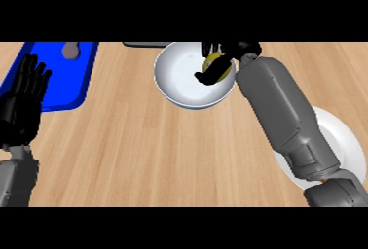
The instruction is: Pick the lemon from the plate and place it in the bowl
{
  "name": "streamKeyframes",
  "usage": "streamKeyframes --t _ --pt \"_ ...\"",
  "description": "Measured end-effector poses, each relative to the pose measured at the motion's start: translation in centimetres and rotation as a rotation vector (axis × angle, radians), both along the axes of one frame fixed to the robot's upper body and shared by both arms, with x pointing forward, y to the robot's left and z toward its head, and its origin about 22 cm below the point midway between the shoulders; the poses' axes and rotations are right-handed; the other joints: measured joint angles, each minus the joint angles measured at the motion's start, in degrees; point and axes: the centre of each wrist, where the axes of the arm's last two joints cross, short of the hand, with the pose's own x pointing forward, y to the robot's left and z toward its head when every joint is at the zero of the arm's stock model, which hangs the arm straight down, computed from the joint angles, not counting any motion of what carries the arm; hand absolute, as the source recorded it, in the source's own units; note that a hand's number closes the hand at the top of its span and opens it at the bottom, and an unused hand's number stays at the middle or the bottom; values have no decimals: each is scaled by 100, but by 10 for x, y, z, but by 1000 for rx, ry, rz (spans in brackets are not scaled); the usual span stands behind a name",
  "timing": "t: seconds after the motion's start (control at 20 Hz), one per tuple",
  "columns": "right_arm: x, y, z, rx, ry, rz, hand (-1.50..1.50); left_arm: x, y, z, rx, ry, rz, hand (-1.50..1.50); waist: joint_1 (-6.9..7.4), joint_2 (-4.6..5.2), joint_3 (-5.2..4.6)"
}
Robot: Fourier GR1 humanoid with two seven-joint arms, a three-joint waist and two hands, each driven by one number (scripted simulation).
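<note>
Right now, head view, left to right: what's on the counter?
Left hand resting open at the left edge → blue tray → white bowl → right hand with its fingers curled round the lemon over the bowl → white plate.

The bench point(144, 146) is pale tan wood with fine lengthwise grain streaks. The bowl point(188, 87) at upper centre is plain white, shading to light grey inside. The lemon point(220, 69) shows dull yellow between the black fingers of the right hand point(215, 61). The plate point(345, 141) at right is white. At upper left, a bright blue tray point(64, 82) carries a grey spot. The left hand point(22, 102) is black; both forearms are grey.
</note>
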Motion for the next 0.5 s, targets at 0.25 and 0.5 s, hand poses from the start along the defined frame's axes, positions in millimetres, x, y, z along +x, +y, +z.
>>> streamKeyframes --t 0.25,0.5 --pt "-1 7 -36 111 81 -52 -150 3 2 8 1 -7 -2 0 41 17 3" --pt "1 2 -48 321 77 -67 -150 -1 1 6 0 -3 -10 0 65 26 6"
